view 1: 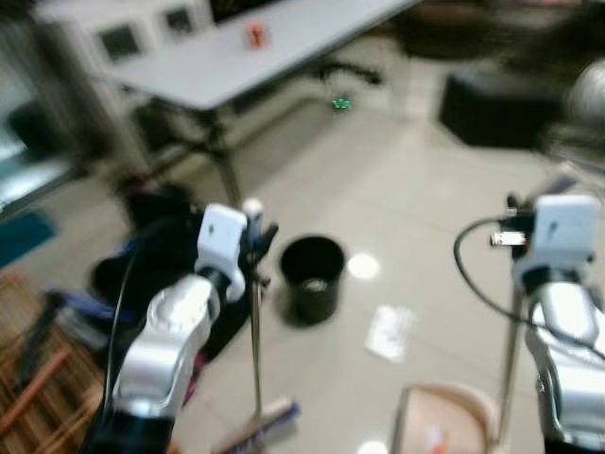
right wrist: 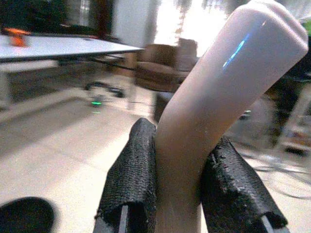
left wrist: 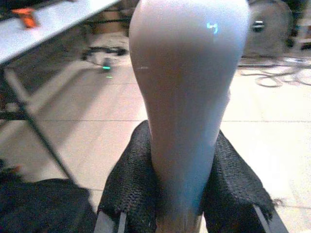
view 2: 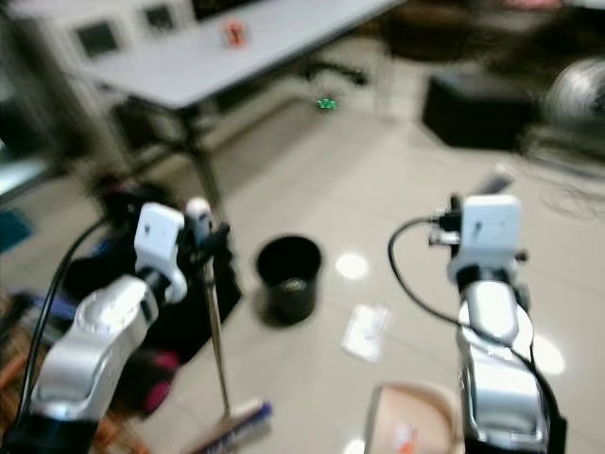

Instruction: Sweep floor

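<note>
My left gripper (view 1: 253,238) is shut on the pale top of a broom handle (left wrist: 184,107); the thin pole runs down to the broom head (view 1: 260,427) resting on the tiled floor. My right gripper (view 2: 473,203) is shut on the pale curved handle of a dustpan (right wrist: 214,107), whose pole drops to the beige dustpan (view 1: 449,416) at the bottom edge of the eye views. A piece of white paper litter (view 1: 389,331) lies on the floor between the two tools. The black fingers (left wrist: 129,189) press both sides of the broom handle.
A black round bin (view 1: 312,274) stands on the floor just ahead. A long white folding table (view 1: 236,57) with a small orange object stands at the back left. Dark bags (view 1: 151,246) lie on the left, a dark box (view 1: 492,109) at the back right.
</note>
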Motion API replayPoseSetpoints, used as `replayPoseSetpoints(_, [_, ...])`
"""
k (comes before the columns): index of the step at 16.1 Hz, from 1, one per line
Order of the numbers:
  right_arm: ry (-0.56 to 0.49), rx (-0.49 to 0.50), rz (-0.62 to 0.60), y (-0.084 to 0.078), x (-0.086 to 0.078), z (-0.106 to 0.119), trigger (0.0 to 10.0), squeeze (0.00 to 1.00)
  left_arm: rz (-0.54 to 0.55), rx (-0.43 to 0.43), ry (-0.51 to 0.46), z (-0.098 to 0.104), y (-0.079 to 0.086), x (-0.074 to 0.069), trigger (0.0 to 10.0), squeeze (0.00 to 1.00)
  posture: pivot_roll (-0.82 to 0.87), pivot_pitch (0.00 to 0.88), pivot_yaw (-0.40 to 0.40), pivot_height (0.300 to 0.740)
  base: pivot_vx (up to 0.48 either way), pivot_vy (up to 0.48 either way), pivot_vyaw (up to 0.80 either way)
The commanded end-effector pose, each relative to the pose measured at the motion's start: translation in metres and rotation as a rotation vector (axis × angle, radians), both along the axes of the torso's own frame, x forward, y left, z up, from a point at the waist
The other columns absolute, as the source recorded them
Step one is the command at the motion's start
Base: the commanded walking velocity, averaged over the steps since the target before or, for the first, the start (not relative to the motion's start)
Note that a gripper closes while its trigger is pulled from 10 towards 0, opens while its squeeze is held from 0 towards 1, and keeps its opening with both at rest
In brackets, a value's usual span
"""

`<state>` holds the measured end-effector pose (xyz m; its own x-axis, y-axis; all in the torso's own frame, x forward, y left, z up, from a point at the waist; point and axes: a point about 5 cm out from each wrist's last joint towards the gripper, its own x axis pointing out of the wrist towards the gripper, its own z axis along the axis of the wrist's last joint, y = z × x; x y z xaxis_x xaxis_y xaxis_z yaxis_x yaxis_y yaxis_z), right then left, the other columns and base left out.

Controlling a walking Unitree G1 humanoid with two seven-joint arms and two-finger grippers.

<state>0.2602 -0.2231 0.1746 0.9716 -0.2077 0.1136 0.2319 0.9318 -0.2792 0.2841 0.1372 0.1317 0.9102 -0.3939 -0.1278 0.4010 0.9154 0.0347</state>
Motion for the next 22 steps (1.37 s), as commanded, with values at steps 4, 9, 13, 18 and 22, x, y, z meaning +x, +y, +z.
replayPoseSetpoints(4, [-0.11, -0.04, 0.039, 0.008, 0.003, 0.029, 10.0, 0.0, 0.023, -0.048, -0.035, 0.011, 0.003, 0.003, 10.0, 0.0, -0.15, 0.0, 0.055, 0.74, 0.0, 0.0, -0.8])
replayPoseSetpoints(9, [-0.141, -0.01, 0.036, 0.008, 0.011, 0.036, 10.0, 0.0, 0.111, -0.005, -0.22, 0.03, 0.008, 0.006, 10.0, 0.0, -0.11, 0.0, 0.024, 0.74, 0.0, 0.0, -0.8])
replayPoseSetpoints(13, [-0.182, 0.085, 0.039, 0.016, 0.014, 0.03, 10.0, 0.0, 0.095, 0.001, -0.278, 0.035, 0.005, 0.004, 10.0, 0.0, -0.09, 0.0, 0.023, 0.74, 0.075, 0.0, -0.8])
replayPoseSetpoints(18, [-0.134, 0.039, 0.002, 0.019, 0.015, 0.016, 10.0, 0.0, 0.051, 0.011, -0.29, 0.033, -0.004, 0.005, 10.0, 0.0, -0.1, 0.0, 0.032, 0.74, 0.382, 0.0, 0.0])
replayPoseSetpoints(22, [-0.128, 0.049, 0.073, 0.028, 0.018, 0.017, 10.0, 0.0, 0.04, 0.03, -0.286, 0.03, -0.006, 0.008, 10.0, 0.0, -0.11, 0.0, 0.035, 0.74, 0.384, 0.0, 0.0])
